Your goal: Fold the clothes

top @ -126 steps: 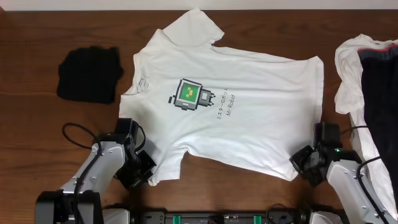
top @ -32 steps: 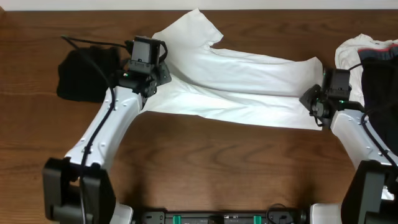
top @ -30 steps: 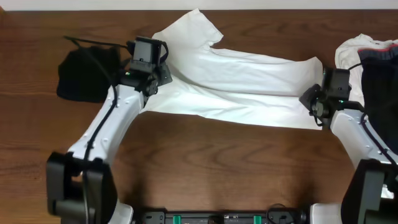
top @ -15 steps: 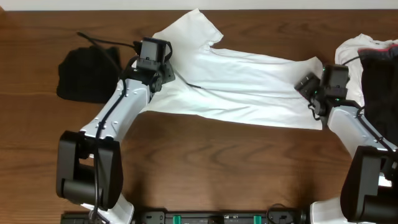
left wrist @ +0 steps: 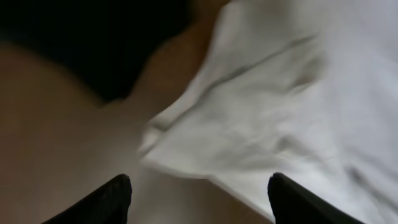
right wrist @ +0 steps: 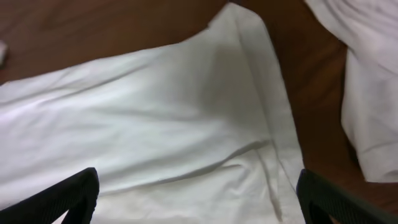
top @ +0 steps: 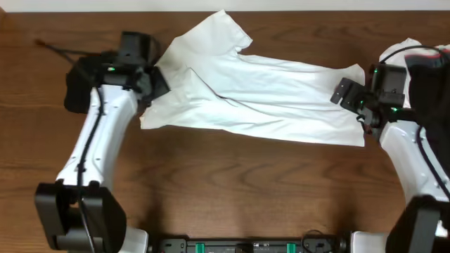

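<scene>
Far left: crumpled black fabric garment [top: 84, 88] [left wrist: 93, 37] sits on the brown wooden tabletop [top: 246, 197] [left wrist: 56, 143], partly under the left arm.

Left pincer [top: 151, 83] [left wrist: 199, 208] is at the white T-shirt's [top: 267, 98] [left wrist: 280, 112] left end. Fingers are spread and nothing is pinched. In the wrist view the two dark fingertips [left wrist: 112, 202] straddle the shirt's rumpled corner, above it; contact cannot be told.

The T-shirt lies across the far middle of the tabletop, doubled over lengthwise, plain side up. One sleeve pokes toward the far edge. The near fold edge runs slightly diagonal from left corner to right corner.

Right pincer [top: 344, 91] [right wrist: 199, 202] is over the shirt's right hem corner. Fingers are spread wide and hold nothing. In the wrist view the fingertips [right wrist: 65, 199] sit at both lower corners, with flat hem cloth [right wrist: 186, 124] between them.

Far right: a heap of white cloth [top: 395, 63] [right wrist: 367, 93] with a dark garment [top: 429, 91] on it, just beside the shirt's right end, with a strip of wood between them.

Open room: the whole near half of the tabletop, between both arms, is bare wood.
</scene>
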Controlling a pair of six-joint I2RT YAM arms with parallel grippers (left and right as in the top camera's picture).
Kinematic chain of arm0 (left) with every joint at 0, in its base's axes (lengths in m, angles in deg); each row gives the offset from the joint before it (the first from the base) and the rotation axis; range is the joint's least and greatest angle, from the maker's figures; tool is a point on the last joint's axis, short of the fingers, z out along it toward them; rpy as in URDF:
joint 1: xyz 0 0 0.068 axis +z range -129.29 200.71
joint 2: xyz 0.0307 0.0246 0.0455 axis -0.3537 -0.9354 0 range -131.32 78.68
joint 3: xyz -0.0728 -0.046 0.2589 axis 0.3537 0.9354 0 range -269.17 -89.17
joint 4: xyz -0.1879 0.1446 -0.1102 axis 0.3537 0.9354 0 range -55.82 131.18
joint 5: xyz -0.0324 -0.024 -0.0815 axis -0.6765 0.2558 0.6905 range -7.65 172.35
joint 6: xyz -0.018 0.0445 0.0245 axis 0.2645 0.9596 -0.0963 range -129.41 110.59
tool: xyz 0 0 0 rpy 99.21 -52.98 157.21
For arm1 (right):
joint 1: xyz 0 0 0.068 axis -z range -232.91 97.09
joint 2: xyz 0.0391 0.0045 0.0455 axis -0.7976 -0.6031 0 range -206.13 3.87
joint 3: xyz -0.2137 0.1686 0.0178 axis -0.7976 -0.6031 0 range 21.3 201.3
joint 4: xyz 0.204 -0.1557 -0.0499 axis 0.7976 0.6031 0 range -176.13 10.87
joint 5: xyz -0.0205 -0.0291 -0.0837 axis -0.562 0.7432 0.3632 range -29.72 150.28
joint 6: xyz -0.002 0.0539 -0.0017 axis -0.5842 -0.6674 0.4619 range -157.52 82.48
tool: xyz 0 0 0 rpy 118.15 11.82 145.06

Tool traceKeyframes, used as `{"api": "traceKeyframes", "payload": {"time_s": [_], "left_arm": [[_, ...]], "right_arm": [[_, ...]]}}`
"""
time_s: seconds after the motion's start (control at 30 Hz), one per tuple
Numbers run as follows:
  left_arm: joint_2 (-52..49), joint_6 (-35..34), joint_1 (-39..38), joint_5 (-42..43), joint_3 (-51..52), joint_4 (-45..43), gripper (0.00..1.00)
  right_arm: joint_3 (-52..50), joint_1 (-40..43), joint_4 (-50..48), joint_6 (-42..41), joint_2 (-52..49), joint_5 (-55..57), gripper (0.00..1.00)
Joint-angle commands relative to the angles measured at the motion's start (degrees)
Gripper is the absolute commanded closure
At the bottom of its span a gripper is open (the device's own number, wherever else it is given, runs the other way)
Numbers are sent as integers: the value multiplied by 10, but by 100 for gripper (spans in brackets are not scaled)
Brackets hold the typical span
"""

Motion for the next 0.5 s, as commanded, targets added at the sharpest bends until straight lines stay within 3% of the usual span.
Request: {"api": "traceKeyframes", "payload": {"time_s": [0.0, 0.07, 0.17, 0.37, 0.47], "left_arm": [[-3, -35, 16, -4, 2, 42, 29], [-4, -35, 17, 3, 10, 53, 36], [-4, -35, 16, 31, 30, 53, 46], [-17, -35, 16, 32, 56, 45, 47], [-31, -34, 16, 32, 66, 26, 47]], "right_arm": [[9, -3, 21, 62, 19, -86, 5], [9, -2, 45, 62, 20, -119, 18], [8, -3, 98, 62, 18, -130, 45], [-2, -6, 171, 73, 8, -100, 48], [-16, -6, 171, 73, 3, -84, 55]]}}
